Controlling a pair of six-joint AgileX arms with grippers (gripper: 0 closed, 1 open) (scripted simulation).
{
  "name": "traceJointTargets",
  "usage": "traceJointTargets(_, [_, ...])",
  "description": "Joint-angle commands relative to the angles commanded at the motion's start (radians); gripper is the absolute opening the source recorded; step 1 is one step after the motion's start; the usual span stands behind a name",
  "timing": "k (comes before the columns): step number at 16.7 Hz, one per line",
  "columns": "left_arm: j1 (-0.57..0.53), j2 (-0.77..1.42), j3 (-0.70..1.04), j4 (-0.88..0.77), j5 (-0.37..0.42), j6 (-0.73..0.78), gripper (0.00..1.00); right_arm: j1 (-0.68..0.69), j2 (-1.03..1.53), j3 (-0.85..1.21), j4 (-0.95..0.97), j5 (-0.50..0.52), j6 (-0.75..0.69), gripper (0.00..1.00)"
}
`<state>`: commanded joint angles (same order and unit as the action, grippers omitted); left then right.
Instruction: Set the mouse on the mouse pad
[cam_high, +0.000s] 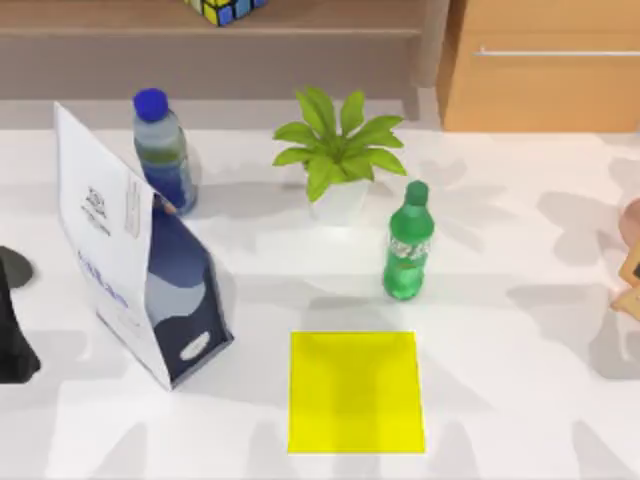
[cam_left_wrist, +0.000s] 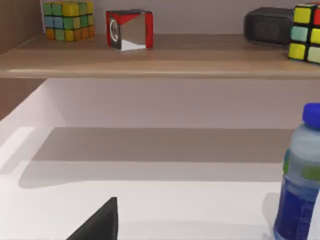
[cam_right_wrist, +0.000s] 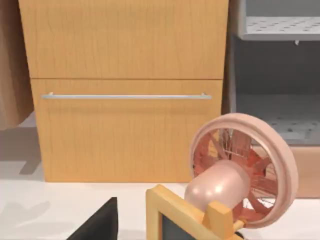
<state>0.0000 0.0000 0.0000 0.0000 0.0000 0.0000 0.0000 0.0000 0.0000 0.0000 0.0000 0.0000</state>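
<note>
The mouse pad (cam_high: 355, 392) is a flat bright yellow square near the table's front edge, a little right of centre, with nothing on it. The mouse (cam_high: 12, 267) is a small dark grey oval at the far left edge of the top view, partly cut off. Just in front of it a black part of my left arm (cam_high: 14, 340) shows at the same edge. A dark wedge of my left gripper (cam_left_wrist: 100, 225) shows low in the left wrist view. A like wedge of my right gripper (cam_right_wrist: 100, 222) shows in the right wrist view, parked at the right by a fan.
A white and blue paper bag (cam_high: 140, 250) stands between the mouse and the pad. Behind the pad are a green bottle (cam_high: 407, 245), a potted plant (cam_high: 338, 155) and a blue-capped bottle (cam_high: 163, 150). A pink fan (cam_right_wrist: 240, 170) and a yellow-framed object (cam_right_wrist: 175, 215) sit at the right.
</note>
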Motion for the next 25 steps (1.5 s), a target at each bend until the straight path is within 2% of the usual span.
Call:
traceJointTargets(4, [0.006,0.022,0.027,-0.020,-0.002,0.027,1.00,0.000,0.000,0.000,0.000,0.000,0.000,1.00])
traceJointTargets(8, [0.034,0.159,0.205,-0.134,-0.012,0.199,1.00,0.000,0.000,0.000,0.000,0.000,0.000,1.00])
traceJointTargets(11, [0.066,0.331,0.448,-0.267,-0.023,0.433,1.00,0.000,0.000,0.000,0.000,0.000,0.000,1.00])
traceJointTargets(19, [0.162,0.980,1.123,-0.689,-0.053,1.216,1.00,0.000,0.000,0.000,0.000,0.000,0.000,1.00])
traceJointTargets(25, [0.183,1.507,1.478,-0.961,-0.026,1.699,1.00,0.000,0.000,0.000,0.000,0.000,0.000,1.00])
